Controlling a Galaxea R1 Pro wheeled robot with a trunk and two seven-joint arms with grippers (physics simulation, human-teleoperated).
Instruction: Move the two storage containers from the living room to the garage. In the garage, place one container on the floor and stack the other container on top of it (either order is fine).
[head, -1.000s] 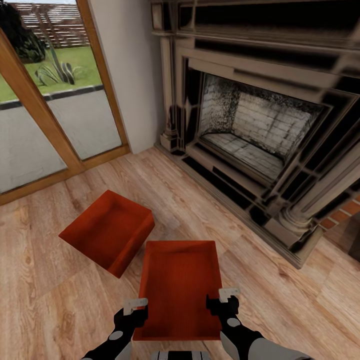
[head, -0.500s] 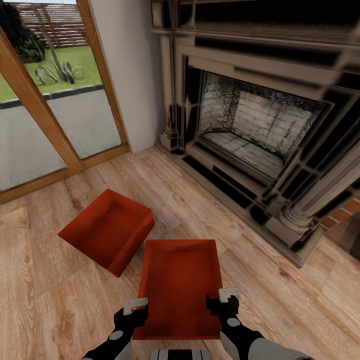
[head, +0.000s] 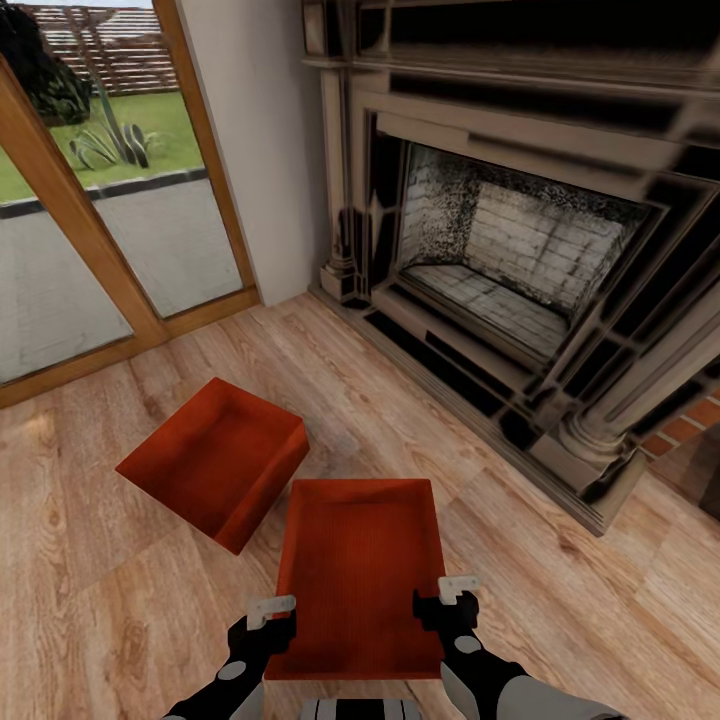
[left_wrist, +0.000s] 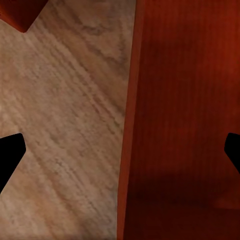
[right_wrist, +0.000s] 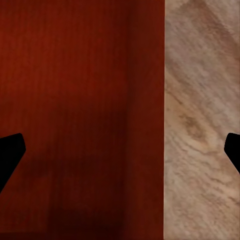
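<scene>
Two bins on the living-room plank floor (head: 560, 590). Near bin (head: 360, 575) lies lengthwise away from robot, between both arms. Left gripper (head: 268, 612) straddles its left wall, right gripper (head: 450, 592) its right wall; jaws of both apart, nothing clamped. Second bin (head: 215, 460) sits skewed just beyond, on the left.

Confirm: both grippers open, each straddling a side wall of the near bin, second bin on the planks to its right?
Wrong side. The head view shows the second bin on the planks to the near bin's left. Left gripper and right gripper are open, straddling its side walls.
</scene>
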